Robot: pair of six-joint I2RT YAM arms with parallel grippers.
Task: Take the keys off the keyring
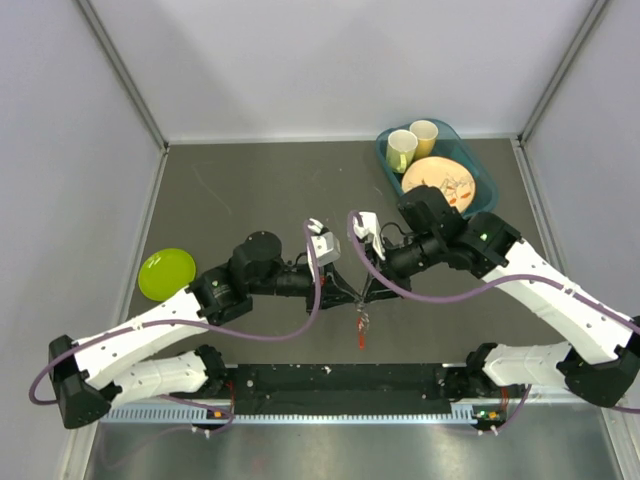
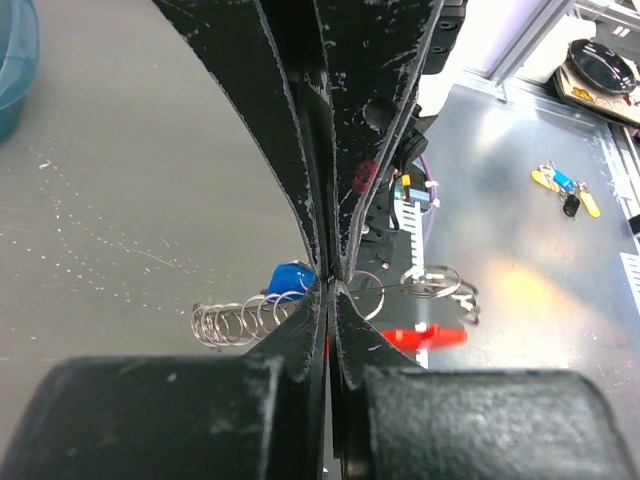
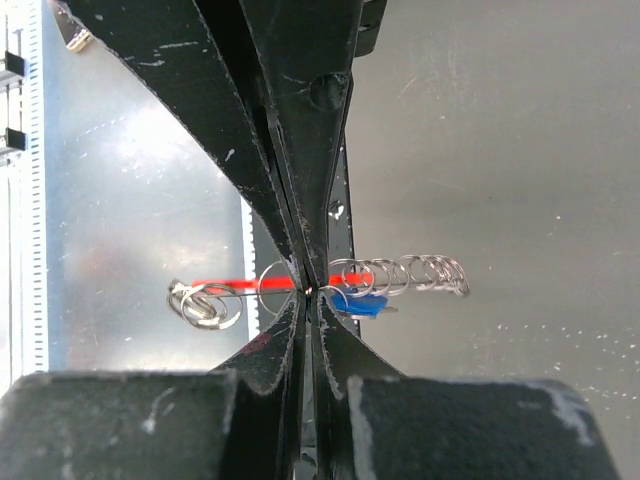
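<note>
We hold the keyring (image 3: 410, 272) above the middle of the table (image 1: 250, 190), with the left gripper (image 2: 325, 290) and right gripper (image 3: 308, 288) each clenched on its wire from opposite sides, so the coil stretches open. The red key (image 2: 425, 337) and blue key (image 2: 288, 278) seem threaded on it, not yet off.

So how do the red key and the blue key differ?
Colour: the red key is red, the blue key blue. In the left wrist view the blue key peeks out left of the shut left gripper, mostly hidden, while the red key sticks out to its right in plain sight. Both seem threaded on the stretched keyring.
</note>
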